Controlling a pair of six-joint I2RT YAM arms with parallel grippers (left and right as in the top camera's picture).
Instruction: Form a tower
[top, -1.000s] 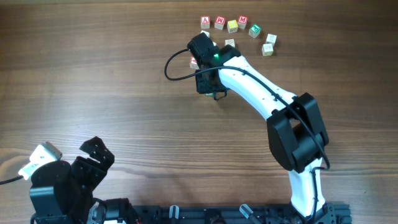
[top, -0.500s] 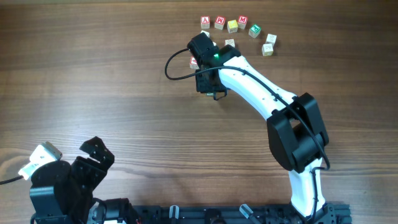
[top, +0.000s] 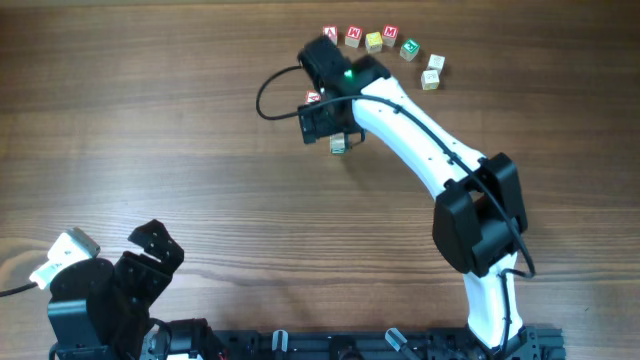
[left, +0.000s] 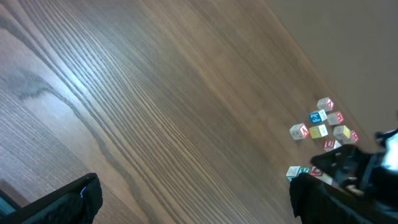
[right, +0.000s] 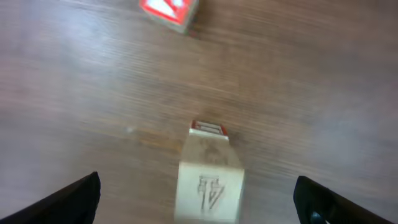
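Note:
The tower is a short column of pale letter cubes standing on the table just below my right gripper. In the right wrist view the tower is seen from above, its top face carrying a faint letter, with a red-edged cube showing at its foot. My right gripper is open and raised, its dark fingertips far out on either side and touching nothing. The left gripper rests open at the near left corner. From there the tower shows small and far away.
A curved row of loose letter cubes lies at the far edge, with two more to its right. A single red-marked cube lies beside the right gripper, seen also in the right wrist view.
My right gripper has opened and lifted away toward the far left, uncovering the tower. The top cube stays on the column. The left arm has not moved.

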